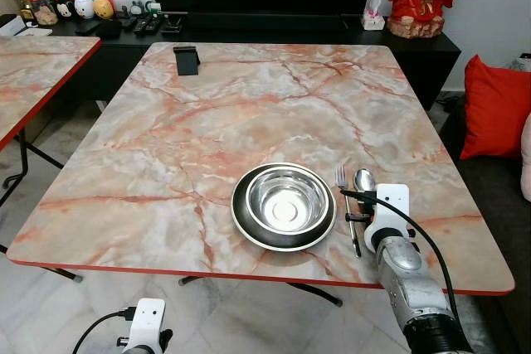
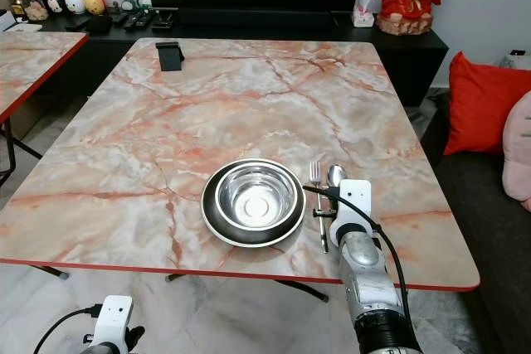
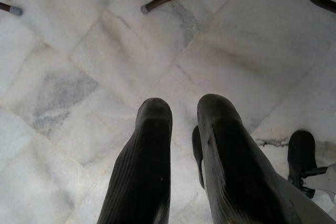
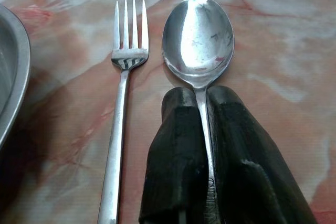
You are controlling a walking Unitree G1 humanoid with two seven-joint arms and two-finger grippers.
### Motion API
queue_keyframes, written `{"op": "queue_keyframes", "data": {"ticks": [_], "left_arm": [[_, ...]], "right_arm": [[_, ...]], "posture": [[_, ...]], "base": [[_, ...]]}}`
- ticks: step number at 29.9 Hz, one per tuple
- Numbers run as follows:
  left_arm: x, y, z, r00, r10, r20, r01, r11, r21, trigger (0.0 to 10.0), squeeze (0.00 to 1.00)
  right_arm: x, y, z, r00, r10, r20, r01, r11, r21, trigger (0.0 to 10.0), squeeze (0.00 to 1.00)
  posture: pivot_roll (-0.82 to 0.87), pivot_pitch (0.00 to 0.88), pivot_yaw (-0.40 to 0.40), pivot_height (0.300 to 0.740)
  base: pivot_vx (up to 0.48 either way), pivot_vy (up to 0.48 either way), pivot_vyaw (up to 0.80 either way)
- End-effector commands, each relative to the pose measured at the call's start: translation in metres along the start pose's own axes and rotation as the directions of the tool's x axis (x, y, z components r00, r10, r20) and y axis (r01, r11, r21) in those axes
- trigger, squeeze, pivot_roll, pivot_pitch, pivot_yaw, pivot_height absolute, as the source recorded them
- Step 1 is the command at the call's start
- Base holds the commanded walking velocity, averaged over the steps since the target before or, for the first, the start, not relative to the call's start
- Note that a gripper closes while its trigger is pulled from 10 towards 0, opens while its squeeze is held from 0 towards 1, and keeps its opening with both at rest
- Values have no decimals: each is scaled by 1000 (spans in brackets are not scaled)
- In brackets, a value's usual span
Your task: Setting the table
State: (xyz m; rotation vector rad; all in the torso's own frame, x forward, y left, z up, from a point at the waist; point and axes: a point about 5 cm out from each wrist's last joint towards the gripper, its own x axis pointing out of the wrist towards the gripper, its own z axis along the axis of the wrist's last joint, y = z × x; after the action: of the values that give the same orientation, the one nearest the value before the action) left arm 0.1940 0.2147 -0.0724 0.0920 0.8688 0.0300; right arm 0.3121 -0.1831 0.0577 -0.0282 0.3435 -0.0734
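Marble bench [image 1: 207, 122] ahead; my right tool [image 4: 202, 116] pinches the spoon [image 4: 198, 38] by its neck, beside the fork [image 4: 123, 103]. Thin, slick steel, likely to slip.

right gripper [image 4: 202, 109] clamped, left gripper [image 3: 184, 116] hanging

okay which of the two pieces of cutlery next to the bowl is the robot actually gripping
The spoon: the right end effector is closed on its handle. The fork lies free between spoon and bowl.
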Motion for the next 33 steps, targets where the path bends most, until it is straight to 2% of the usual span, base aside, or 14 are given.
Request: {"op": "queue_keyframes", "data": {"ticks": [1, 8, 9, 11, 12, 17, 27, 28, 29, 30, 33], "left_arm": [[-1, 1, -3, 1000, -1, -9, 1, 1000, 8, 10000, 0], [-1, 1, -2, 1000, -1, -9, 1, 1000, 8, 10000, 0], [-1, 1, -2, 1000, -1, -8, 1, 1000, 8, 10000, 0], [-1, 1, -2, 1000, -1, -8, 1, 1000, 7, 10000, 0], [-1, 1, -2, 1000, -1, -8, 1, 1000, 7, 10000, 0], [-1, 1, -3, 1000, -2, -8, 2, 1000, 8, 10000, 0], [-1, 1, -2, 1000, -2, -8, 2, 1000, 10, 10000, 0], [-1, 1, -2, 1000, -1, -8, 1, 1000, 10, 10000, 0], [-1, 1, -2, 1000, 0, -7, 0, 1000, 10, 10000, 0], [-1, 1, -2, 1000, 0, -7, 0, 1000, 9, 10000, 0], [-1, 1, -2, 1000, 2, -7, -2, 1000, 8, 10000, 0]], "right_arm": [[0, 4, -9, 999, 11, -53, -11, 1000, 4, 10000, 443], [0, 4, -9, 998, 14, -54, -13, 1000, 2, 10000, 447], [0, 4, -9, 998, 14, -54, -14, 1000, 3, 10000, 490], [0, 5, -9, 998, 15, -54, -15, 1000, 6, 10000, 855], [0, 5, -9, 998, 15, -55, -14, 1000, 6, 10000, 875], [0, 5, -9, 998, 17, -56, -17, 1000, 8, 10000, 882], [1, 7, -8, 998, 19, -55, -18, 1000, 10, 10000, 812], [1, 7, -8, 999, 17, -50, -16, 1000, 9, 10000, 475], [0, 6, -7, 999, 12, -43, -12, 1000, 9, 10000, 82], [0, 6, -6, 999, 8, -32, -7, 1000, 9, 10000, 0], [1, 6, -2, 1000, 6, -1, -6, 1000, 15, 10000, 0]], "posture": [[-4, 0, 6, 740], [-3, 0, 6, 740], [-3, 0, 5, 740], [-4, 0, 5, 740], [-4, 0, 5, 740], [-4, 0, 5, 740], [-1, 0, 4, 740], [-1, 0, 5, 740], [-1, 0, 5, 740], [-1, 0, 5, 740], [-3, 0, 6, 740]], "base": [[0, 0, 0], [0, 0, 0], [0, 0, 0], [0, 0, 0], [0, 0, 0], [0, 0, 0], [0, 0, 0], [0, 0, 0], [0, 0, 0], [0, 0, 0], [0, 0, 0]]}}
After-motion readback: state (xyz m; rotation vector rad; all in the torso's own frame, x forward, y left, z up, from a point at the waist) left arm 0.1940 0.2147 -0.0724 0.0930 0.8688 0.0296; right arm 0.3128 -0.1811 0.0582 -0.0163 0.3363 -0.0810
